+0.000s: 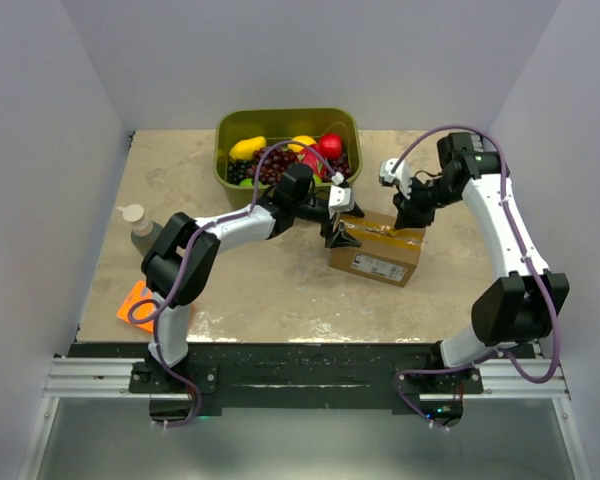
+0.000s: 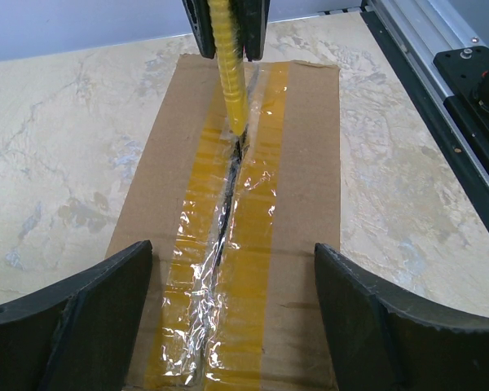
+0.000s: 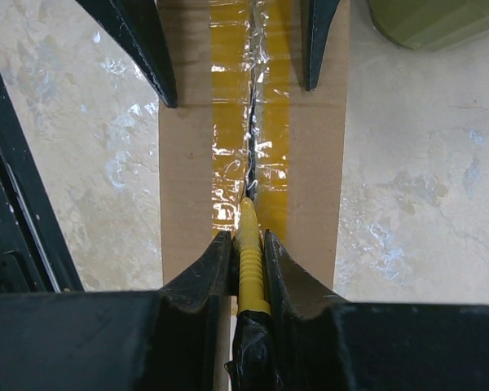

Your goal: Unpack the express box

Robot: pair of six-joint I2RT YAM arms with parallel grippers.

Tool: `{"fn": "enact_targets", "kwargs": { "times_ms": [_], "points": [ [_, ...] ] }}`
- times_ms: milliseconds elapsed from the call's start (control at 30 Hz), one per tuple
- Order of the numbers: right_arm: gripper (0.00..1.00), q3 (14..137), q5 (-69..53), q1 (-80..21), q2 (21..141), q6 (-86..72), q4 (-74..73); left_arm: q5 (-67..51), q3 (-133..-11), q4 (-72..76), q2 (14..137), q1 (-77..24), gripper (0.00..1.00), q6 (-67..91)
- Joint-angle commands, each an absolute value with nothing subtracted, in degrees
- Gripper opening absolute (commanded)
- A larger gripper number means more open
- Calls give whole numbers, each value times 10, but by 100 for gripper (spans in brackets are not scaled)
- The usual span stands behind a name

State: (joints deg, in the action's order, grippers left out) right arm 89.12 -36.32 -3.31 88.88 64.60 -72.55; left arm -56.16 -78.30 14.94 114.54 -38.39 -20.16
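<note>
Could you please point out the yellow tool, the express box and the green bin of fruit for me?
yellow tool (image 3: 250,252): right wrist view, on its ribbed shaft.
express box (image 2: 310,163): left wrist view, bare cardboard right of the tape.
green bin (image 1: 280,113): top view, far rim.

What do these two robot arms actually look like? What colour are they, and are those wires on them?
Both the left arm and right arm have white shells, chunky black joints and a loose purple cable looping alongside. Each ends in two black, tapering fingers.
</note>
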Motion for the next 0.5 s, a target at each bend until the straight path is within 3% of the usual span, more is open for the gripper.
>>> {"fn": "enact_targets", "kwargs": {
  "times_ms": [0, 467],
  "points": [
    [0, 918, -330, -25, 877, 664, -766, -519, -772, 68, 1180, -383, 83, -226],
    [0, 936, -302, 33, 894, 655, -811, -497, -776, 40, 1190, -383, 80, -250]
  ]
}}
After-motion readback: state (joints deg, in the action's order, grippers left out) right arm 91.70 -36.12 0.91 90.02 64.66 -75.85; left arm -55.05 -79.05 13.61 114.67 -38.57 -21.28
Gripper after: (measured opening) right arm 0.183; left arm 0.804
